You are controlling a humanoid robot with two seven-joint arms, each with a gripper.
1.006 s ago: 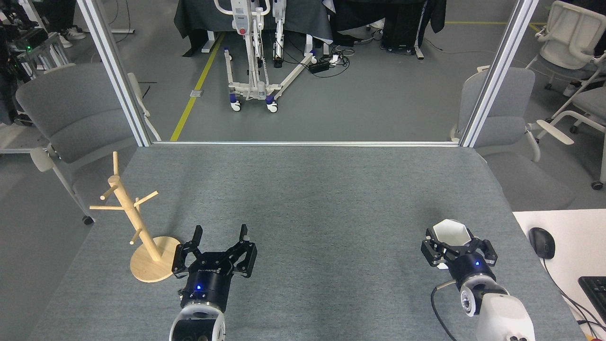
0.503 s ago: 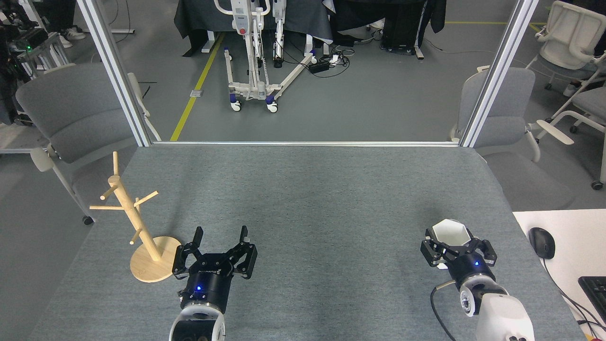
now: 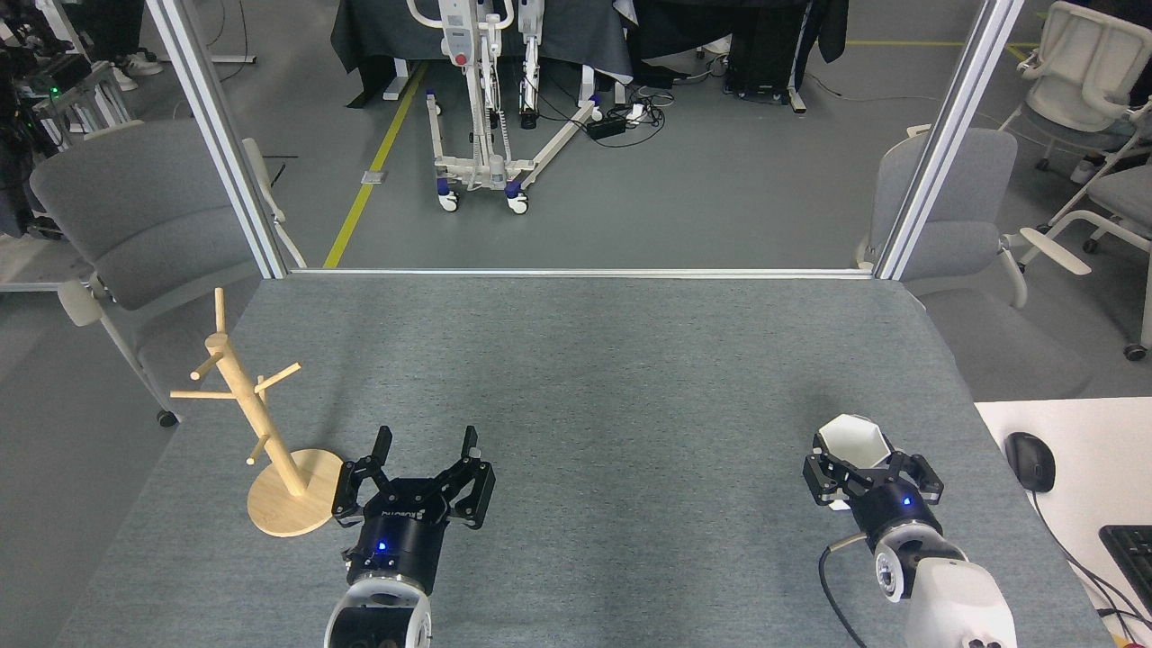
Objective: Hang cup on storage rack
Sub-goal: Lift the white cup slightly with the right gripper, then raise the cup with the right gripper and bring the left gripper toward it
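The white faceted cup (image 3: pixel 852 440) stands near the table's front right, its hexagonal mouth facing up and leaning slightly left. My right gripper (image 3: pixel 862 464) comes up from below it, and its black fingers press the cup's lower sides, so it is shut on the cup. The cup's handle tab is hidden. The wooden storage rack (image 3: pixel 255 409) stands on its round base (image 3: pixel 279 515) at the front left, with bare pegs angled upward. My left gripper (image 3: pixel 426 443) is just right of that base, open and holding nothing.
Grey felt covers the table (image 3: pixel 576 378). A white desk with a black mouse (image 3: pixel 1030 461) and a keyboard (image 3: pixel 1132 549) adjoins the table's right edge. Grey chairs stand beyond the left and right corners, and metal frame posts rise at the back corners.
The right gripper's fingers have drawn in on the cup, which has shifted and tipped slightly left. The left gripper has edged a little to the right, still open.
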